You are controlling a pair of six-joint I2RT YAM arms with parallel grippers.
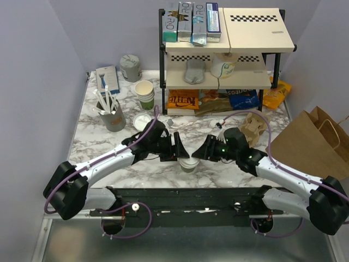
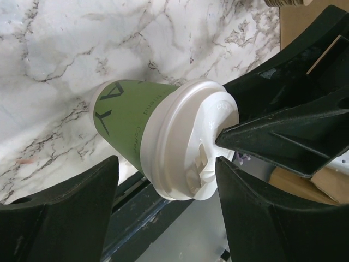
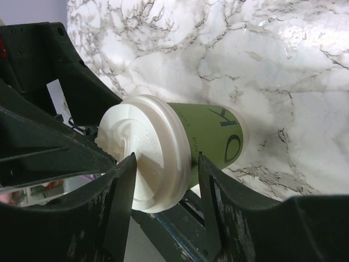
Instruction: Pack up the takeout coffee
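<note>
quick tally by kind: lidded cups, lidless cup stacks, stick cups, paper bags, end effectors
lidded cup: 1
lidless cup stack: 1
stick cup: 1
paper bag: 1
end effectors: 2 (left end effector, right end effector)
total: 6

Marble bench in a lavender-grey corner

We see a white, grey-veined marble bench (image 1: 92, 143) closed in by plain, pale lavender-grey walls (image 1: 103, 27) at the back and on both sides. A black-framed rack (image 1: 245, 82) with cream shelves stands at its far edge, and soft light sheens the stone.
</note>
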